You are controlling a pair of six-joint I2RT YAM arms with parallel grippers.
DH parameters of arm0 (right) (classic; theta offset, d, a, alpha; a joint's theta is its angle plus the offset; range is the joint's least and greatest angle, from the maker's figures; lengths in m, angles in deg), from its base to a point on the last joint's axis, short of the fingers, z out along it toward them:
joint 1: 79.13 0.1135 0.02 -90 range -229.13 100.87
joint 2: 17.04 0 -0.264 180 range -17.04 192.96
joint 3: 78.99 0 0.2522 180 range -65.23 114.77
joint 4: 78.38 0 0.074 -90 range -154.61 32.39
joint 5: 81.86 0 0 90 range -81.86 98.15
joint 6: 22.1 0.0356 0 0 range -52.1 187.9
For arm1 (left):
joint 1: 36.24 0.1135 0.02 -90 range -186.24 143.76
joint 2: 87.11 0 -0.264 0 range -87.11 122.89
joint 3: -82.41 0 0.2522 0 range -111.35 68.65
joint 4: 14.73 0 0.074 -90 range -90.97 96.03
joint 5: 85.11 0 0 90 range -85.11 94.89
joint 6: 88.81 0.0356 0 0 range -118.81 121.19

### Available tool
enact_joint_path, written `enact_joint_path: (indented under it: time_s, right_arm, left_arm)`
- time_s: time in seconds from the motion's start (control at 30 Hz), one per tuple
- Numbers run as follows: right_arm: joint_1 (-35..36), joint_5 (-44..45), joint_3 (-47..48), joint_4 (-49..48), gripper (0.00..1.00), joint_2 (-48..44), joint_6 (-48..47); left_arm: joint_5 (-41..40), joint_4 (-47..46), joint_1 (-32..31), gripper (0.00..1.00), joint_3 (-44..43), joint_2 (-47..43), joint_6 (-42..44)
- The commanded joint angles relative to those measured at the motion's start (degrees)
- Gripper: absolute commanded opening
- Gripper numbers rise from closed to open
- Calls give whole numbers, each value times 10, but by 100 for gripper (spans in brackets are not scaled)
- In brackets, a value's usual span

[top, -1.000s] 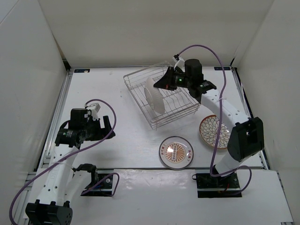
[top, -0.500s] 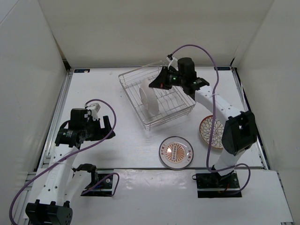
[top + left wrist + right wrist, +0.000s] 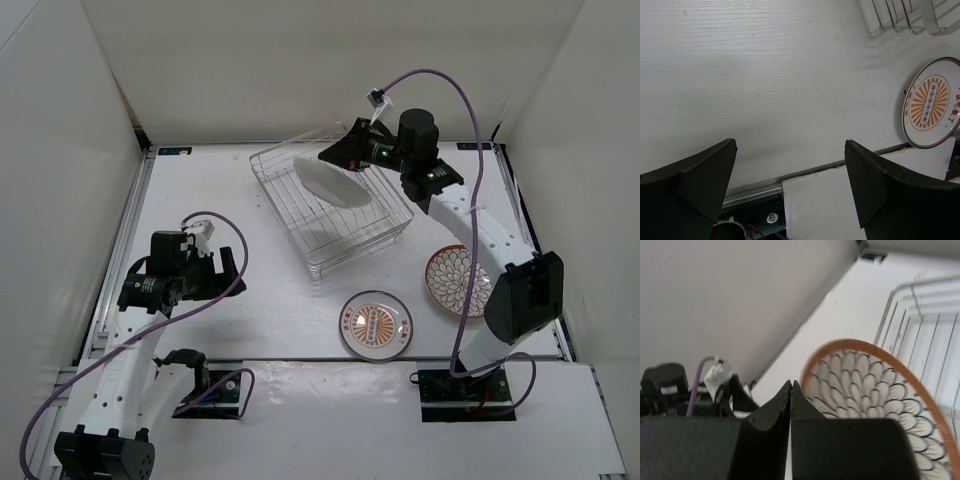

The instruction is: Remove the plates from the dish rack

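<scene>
My right gripper (image 3: pixel 352 160) is shut on the rim of a plate (image 3: pixel 335 185) and holds it tilted above the silver wire dish rack (image 3: pixel 300 235); its white back faces up. In the right wrist view the fingers (image 3: pixel 791 385) are pressed together, with the plate's orange-rimmed petal face (image 3: pixel 870 385) beyond them and the rack wires (image 3: pixel 920 330) behind. A pale plate with an orange centre (image 3: pixel 375 324) and an orange petal plate (image 3: pixel 455 281) lie flat on the table. My left gripper (image 3: pixel 225 270) is open and empty at the left, far from the rack.
In the left wrist view the open fingers (image 3: pixel 790 165) frame bare table, the pale plate (image 3: pixel 932 102) at the right and a rack corner (image 3: pixel 900 17) at the top. White walls enclose the table. The table's near edge has a metal rail.
The right gripper has lifted the plate from upright in the rack's dividers to tilted above the rack, towards the back. The rack shifted slightly left. The left arm has not moved.
</scene>
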State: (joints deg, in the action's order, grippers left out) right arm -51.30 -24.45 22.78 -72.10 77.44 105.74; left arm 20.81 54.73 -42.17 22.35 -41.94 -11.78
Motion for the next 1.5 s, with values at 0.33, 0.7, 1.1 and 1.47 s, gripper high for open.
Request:
enact_joint_path:
  time_s: [0.33,0.7,1.1,1.47]
  right_arm:
    - [-10,48,157,233,0,-57,-174]
    - [-10,60,-63,188,0,-98,-167]
    - [-3,-27,-167,196,17,-149,-164]
    - [12,-90,-288,147,20,-253,-131]
  left_arm:
    - [9,-2,2,100,-2,-8,1]
    - [17,0,2,100,-1,8,2]
    - [21,19,0,100,-4,91,-9]
    - [-54,8,-77,100,22,163,-73]
